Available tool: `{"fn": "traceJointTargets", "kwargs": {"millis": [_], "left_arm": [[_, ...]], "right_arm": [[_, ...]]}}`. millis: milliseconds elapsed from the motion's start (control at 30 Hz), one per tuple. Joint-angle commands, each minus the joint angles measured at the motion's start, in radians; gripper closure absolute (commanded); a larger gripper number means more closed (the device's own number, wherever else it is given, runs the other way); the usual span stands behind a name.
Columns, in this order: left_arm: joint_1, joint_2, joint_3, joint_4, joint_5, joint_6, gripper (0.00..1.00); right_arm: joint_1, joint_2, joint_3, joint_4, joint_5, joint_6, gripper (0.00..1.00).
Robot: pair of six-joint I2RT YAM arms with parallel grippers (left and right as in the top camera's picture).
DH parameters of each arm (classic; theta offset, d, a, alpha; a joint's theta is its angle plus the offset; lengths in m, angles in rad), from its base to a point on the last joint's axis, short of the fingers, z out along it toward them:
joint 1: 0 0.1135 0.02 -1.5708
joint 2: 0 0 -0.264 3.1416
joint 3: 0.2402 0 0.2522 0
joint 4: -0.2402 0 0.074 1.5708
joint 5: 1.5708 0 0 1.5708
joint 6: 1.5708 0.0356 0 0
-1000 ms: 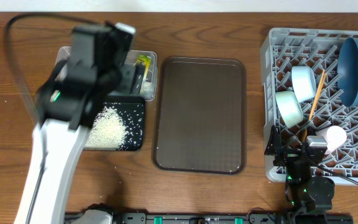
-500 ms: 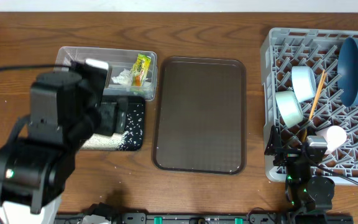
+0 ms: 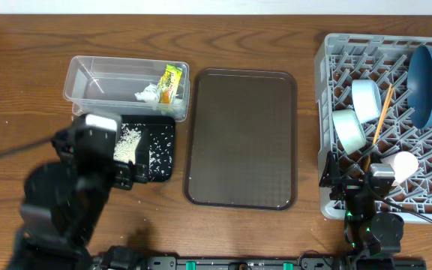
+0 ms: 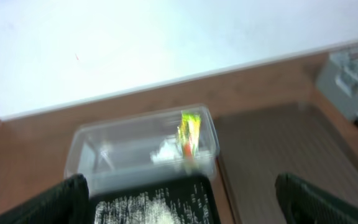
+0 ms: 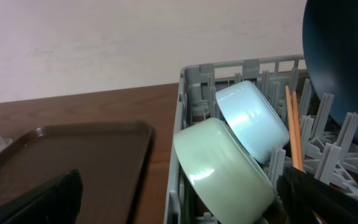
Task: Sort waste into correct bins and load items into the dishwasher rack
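Note:
The clear tub (image 3: 96,82) (image 4: 123,149) holds the yellow-green wrapper (image 3: 171,81) (image 4: 189,127) and white tissue (image 3: 147,94). Rice (image 3: 128,142) lies in the black tray (image 3: 160,154) (image 4: 201,193). My left gripper (image 4: 185,211) hovers over that tray, blurred, open and empty. In the grey rack (image 3: 327,67) (image 5: 188,93) stand the deep-blue bowl (image 3: 430,82), light-blue bowl (image 3: 366,99) (image 5: 250,118), pale-green bowl (image 3: 349,129) (image 5: 222,168), chopsticks (image 3: 382,112) and white cup (image 3: 405,163). My right gripper (image 3: 366,193) (image 5: 185,205) rests open at the rack's front edge, holding nothing.
The brown serving tray (image 3: 240,139) (image 5: 73,155) lies between the bins and the rack. My left arm (image 3: 58,210) covers the table's front-left corner. A white wall runs along the table's far edge.
My left arm has pulled back from over the tub toward the front left, uncovering the tub but still covering part of the black tray, and its jaws have spread a little wider. The right arm has stayed still.

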Motion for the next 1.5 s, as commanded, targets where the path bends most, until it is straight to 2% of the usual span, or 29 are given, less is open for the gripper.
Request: {"fn": "traceJointTargets", "kwargs": {"millis": [0, 300, 567, 700, 833, 967, 1467], "left_arm": [[0.026, -0.135, -0.206, 0.126, -0.005, 0.015, 0.02], [0.074, -0.488, -0.654, 0.452, -0.001, 0.014, 0.02], [0.075, -0.632, -0.915, 0.667, -0.001, 0.014, 0.02], [0.075, -0.644, -1.012, 0.753, -0.001, 0.001, 0.02], [0.075, -0.644, -1.082, 0.764, 0.0, -0.009, 0.02], [0.076, -0.644, -1.08, 0.684, -0.002, -0.007, 0.01], [0.076, -0.641, -1.08, 0.627, -0.002, -0.008, 0.01]], "right_arm": [[-0.008, -0.004, -0.001, -0.003, 0.006, -0.006, 0.01], [-0.008, -0.004, -0.001, -0.003, 0.006, -0.006, 0.01], [-0.008, -0.004, -0.001, -0.003, 0.006, -0.006, 0.01], [-0.008, -0.004, -0.001, -0.003, 0.006, -0.006, 0.01], [-0.008, -0.004, -0.001, -0.003, 0.006, -0.006, 0.01], [-0.008, -0.004, -0.001, -0.003, 0.006, -0.006, 0.01], [-0.008, -0.004, -0.001, -0.003, 0.006, -0.006, 0.01]]}}
